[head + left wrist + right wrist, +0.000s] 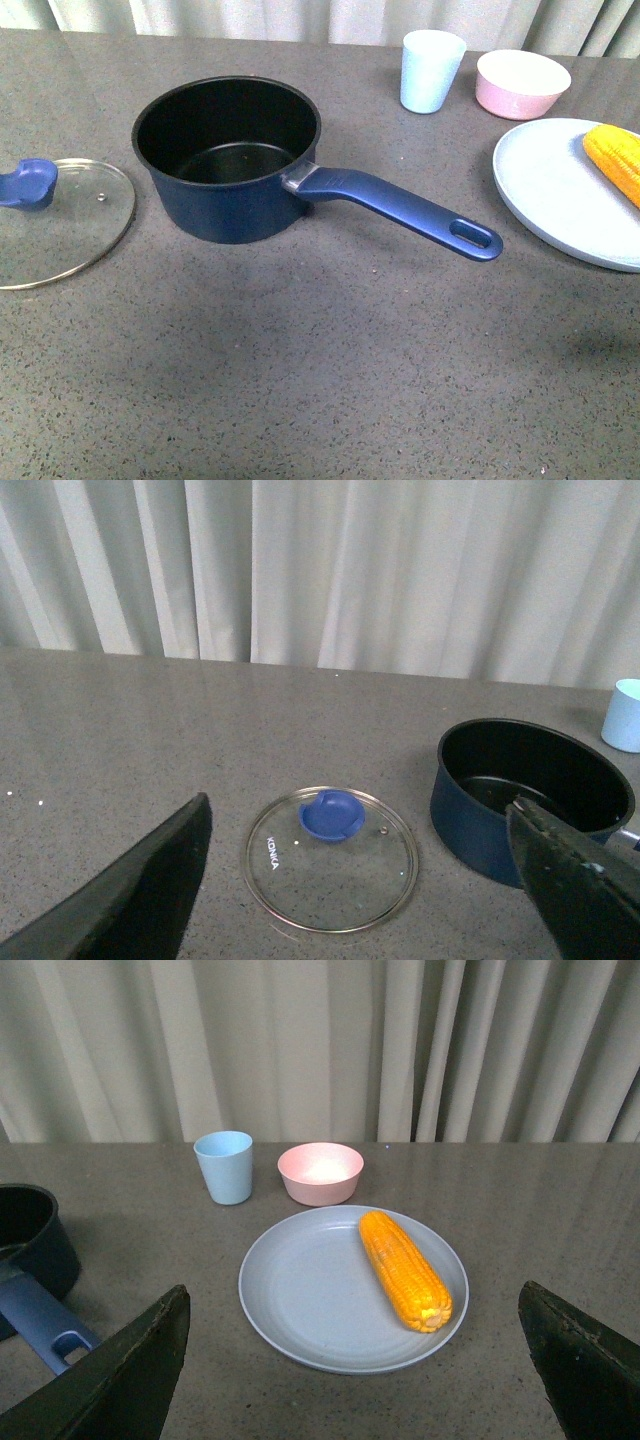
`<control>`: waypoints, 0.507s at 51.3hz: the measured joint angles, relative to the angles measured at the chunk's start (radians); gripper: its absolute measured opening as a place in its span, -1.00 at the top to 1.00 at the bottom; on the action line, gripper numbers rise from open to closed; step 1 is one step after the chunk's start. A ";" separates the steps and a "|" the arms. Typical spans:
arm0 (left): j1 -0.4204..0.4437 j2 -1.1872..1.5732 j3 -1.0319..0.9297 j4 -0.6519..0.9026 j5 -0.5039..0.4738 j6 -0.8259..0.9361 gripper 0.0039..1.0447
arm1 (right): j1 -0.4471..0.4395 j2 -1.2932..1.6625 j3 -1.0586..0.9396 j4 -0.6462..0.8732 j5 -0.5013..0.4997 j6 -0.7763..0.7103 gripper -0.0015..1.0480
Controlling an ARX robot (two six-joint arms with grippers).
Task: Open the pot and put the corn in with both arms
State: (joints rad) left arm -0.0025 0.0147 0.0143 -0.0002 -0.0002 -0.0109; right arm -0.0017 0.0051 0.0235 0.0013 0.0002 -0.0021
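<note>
The dark blue pot (228,160) stands uncovered on the grey table, its black inside bare and its long handle (410,210) pointing right. Its glass lid (60,220) with a blue knob lies flat to the pot's left. The yellow corn (615,160) rests on a pale blue plate (560,195) at the right edge. No arm shows in the front view. My left gripper (365,885) hangs open above the lid (330,858), with the pot (530,795) beside it. My right gripper (360,1365) is open, held back from the plate (310,1300) and corn (403,1268).
A light blue cup (431,70) and a pink bowl (521,83) stand at the back right, behind the plate. Pale curtains hang behind the table's far edge. Grey tabletop stretches in front of the pot.
</note>
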 joint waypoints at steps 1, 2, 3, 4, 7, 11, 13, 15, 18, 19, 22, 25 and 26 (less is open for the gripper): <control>0.000 0.000 0.000 0.000 0.000 0.000 -0.83 | 0.000 0.000 0.000 0.000 0.000 0.000 -0.83; 0.000 0.000 0.000 0.000 0.000 0.002 -0.87 | 0.000 0.000 0.000 0.000 0.000 0.000 -0.83; 0.000 0.000 0.000 0.000 0.000 0.002 -0.86 | 0.000 0.000 0.000 0.000 0.000 0.000 -0.83; 0.000 0.000 0.000 0.000 0.000 0.002 -0.83 | 0.000 0.000 0.000 0.000 0.000 0.000 -0.83; 0.000 0.000 0.000 0.000 0.000 0.002 -0.84 | 0.000 0.000 0.000 0.000 0.000 0.000 -0.83; 0.000 0.000 0.000 0.000 0.000 0.002 -0.84 | 0.000 0.000 0.000 0.000 0.000 0.000 -0.83; 0.000 0.000 0.000 0.000 0.000 0.002 -0.84 | 0.000 0.000 0.000 0.000 0.000 0.000 -0.83; 0.000 0.000 0.000 0.000 0.000 0.002 -0.84 | 0.000 0.000 0.000 0.000 0.000 0.000 -0.83; 0.000 0.000 0.000 0.000 0.000 0.002 -0.84 | -0.004 0.043 0.034 -0.095 0.000 0.041 -0.83; 0.000 0.000 0.000 0.000 0.000 0.003 -0.84 | -0.016 0.116 0.084 -0.216 -0.011 0.095 -0.83; 0.000 0.000 0.000 0.000 0.001 0.003 -0.84 | -0.077 0.283 0.165 -0.389 -0.043 0.147 -0.83; 0.000 0.000 0.000 0.000 0.000 0.003 -0.84 | -0.119 0.369 0.185 -0.415 -0.065 0.154 -0.83; 0.000 0.000 0.000 0.000 0.000 0.003 -0.84 | -0.142 0.404 0.190 -0.408 -0.077 0.153 -0.83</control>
State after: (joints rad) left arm -0.0025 0.0147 0.0143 -0.0002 0.0002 -0.0082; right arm -0.1432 0.4088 0.2131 -0.4065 -0.0765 0.1513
